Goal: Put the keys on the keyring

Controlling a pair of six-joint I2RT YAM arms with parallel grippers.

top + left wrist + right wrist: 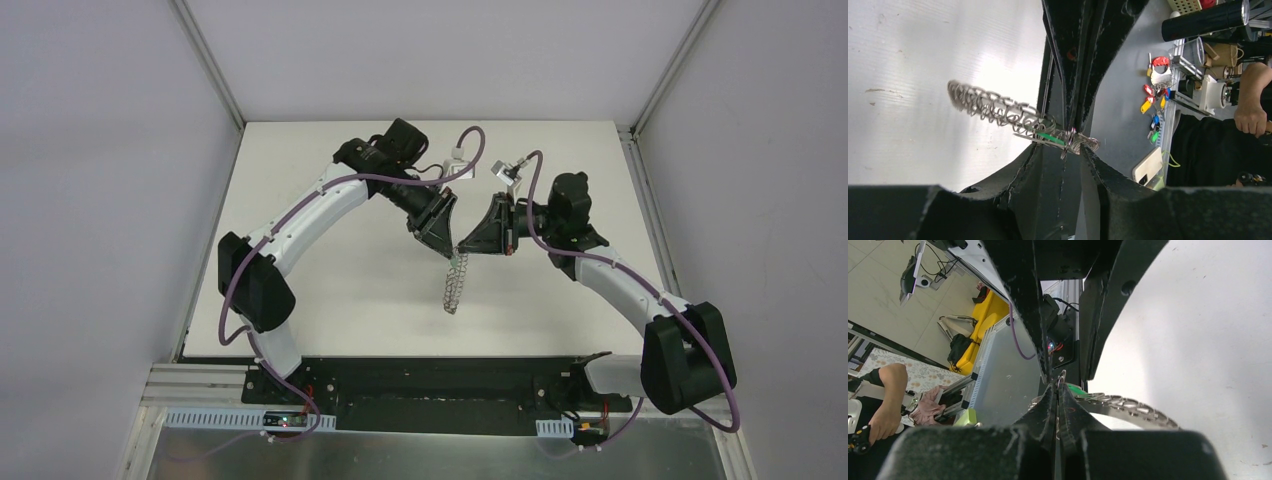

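The keyring (455, 285) is held up over the middle of the white table (350, 300), a little toward its near edge, where the 2 grippers meet tip to tip. There is 1 ring: a flat grey metal band whose outer edge is crowded with small bright wire loops. From above it shows edge-on as a thin, lacy strip running from the fingertips toward the near edge. In the left wrist view it looks like a coiled, springy row of loops reaching out over the matte table surface.

There is 1 key (1050, 137), tiny, with a glossy green plastic head. It lies along the ring at the gripped end, just beside the fingertips. Its metal blade is too small to make out, and I cannot tell whether it is threaded onto a loop.

The right gripper (1056, 390) has its 2 black, rough-faced fingers pressed flat together, pinching that end of the keyring. Whether the key is also caught between them cannot be told.

The left gripper (1062, 149) stands released. Its 2 dark, grainy fingers are apart with a plain gap, and they straddle the ring's end and the right gripper's tip. The ring passes just over 1 finger's edge; contact there is unclear.
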